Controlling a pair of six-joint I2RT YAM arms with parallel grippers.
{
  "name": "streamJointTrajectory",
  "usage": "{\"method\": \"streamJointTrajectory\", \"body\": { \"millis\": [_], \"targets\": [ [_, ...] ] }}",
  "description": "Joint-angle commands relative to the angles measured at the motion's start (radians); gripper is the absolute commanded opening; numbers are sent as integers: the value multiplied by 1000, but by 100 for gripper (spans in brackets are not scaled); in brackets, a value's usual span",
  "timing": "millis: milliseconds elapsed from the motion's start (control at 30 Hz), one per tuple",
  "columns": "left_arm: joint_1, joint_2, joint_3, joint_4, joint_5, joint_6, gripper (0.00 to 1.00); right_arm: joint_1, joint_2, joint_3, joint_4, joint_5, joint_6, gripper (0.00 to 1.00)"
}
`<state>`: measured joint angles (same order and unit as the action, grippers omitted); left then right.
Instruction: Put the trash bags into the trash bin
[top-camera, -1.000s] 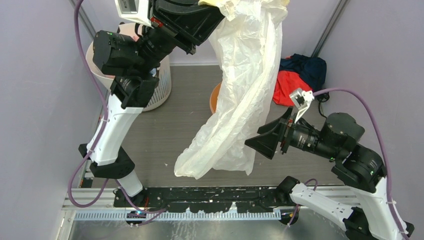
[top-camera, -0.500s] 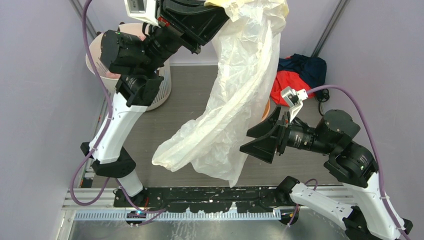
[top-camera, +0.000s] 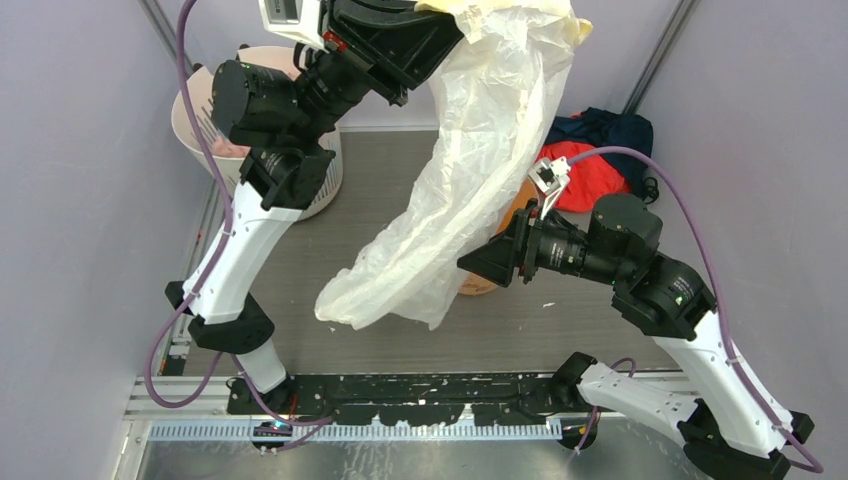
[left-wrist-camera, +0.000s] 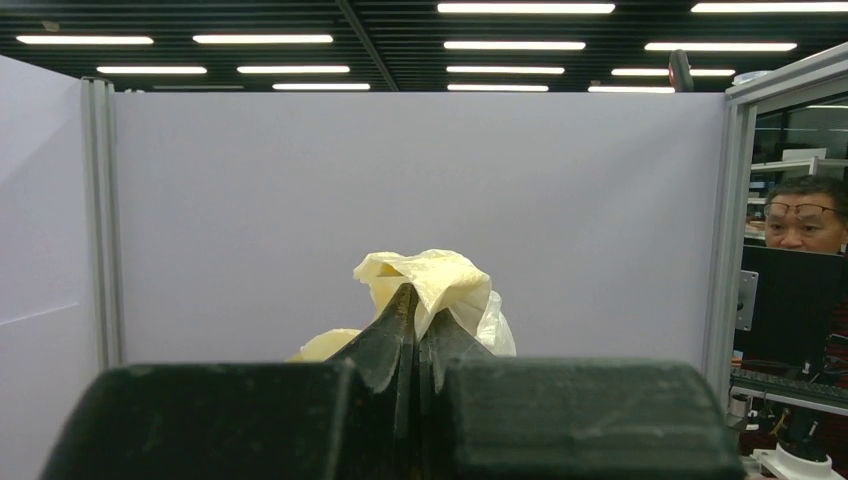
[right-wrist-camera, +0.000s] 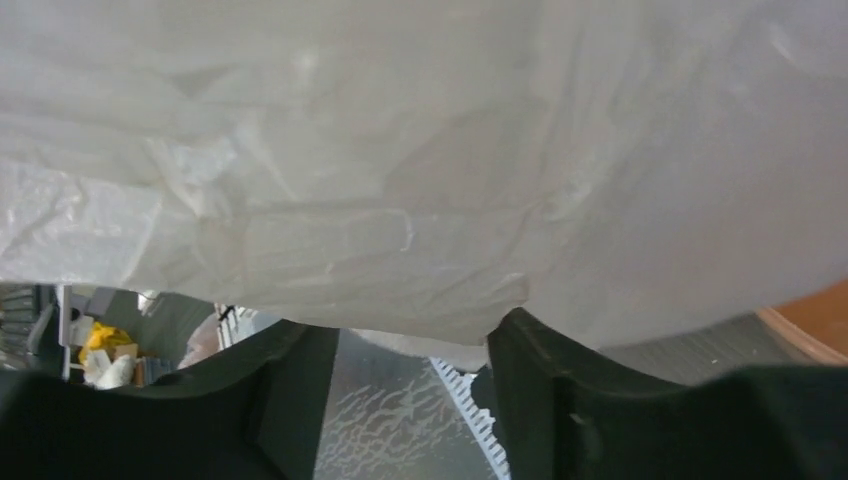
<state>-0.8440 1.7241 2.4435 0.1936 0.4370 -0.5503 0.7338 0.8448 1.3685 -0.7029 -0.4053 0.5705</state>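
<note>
Left claw (left-wrist-camera: 412, 300) is pinching the top of the trash bag (top-camera: 470, 170), holding it high. The bag is hanging lengthwise, slanting toward the near left. Its tail is dangling over the table (top-camera: 380, 200), left of the bin (top-camera: 480, 286) rather than above it. Right claw (right-wrist-camera: 410, 345) is gaping, with film just ahead of its fingers. It is sitting nearer the bin.

trash bag (top-camera: 470, 180) hanging above trash bin (top-camera: 480, 286), basket (top-camera: 322, 185) back left, cloth heap (top-camera: 598, 150) back right
</note>
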Motion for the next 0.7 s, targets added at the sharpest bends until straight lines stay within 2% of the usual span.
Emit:
{"method": "streamJointTrajectory", "body": {
  "millis": [0, 67, 100, 233, 433, 667],
  "targets": [
    [5, -5, 3, 77, -1, -20, 1, 6, -16, 9, 89, 21, 8, 47],
    [5, -4, 1, 78, -1, -22, 1, 6, -18, 9, 99, 25, 12, 25],
    [5, -5, -2, 78, 1, -23, 1, 6, -19, 9, 101, 30, 12, 19],
    [6, -15, -11, 77, 0, -21, 1, 7, -29, 18, 104, 65, 1, 8],
    [8, -37, -19, 57, 11, -13, 1, 6, -2, 60, 48, 177, -40, 1],
    [19, -62, 9, 0, 35, 4, 0, 6, 62, 129, -3, 475, -137, 1]
  ]
}}
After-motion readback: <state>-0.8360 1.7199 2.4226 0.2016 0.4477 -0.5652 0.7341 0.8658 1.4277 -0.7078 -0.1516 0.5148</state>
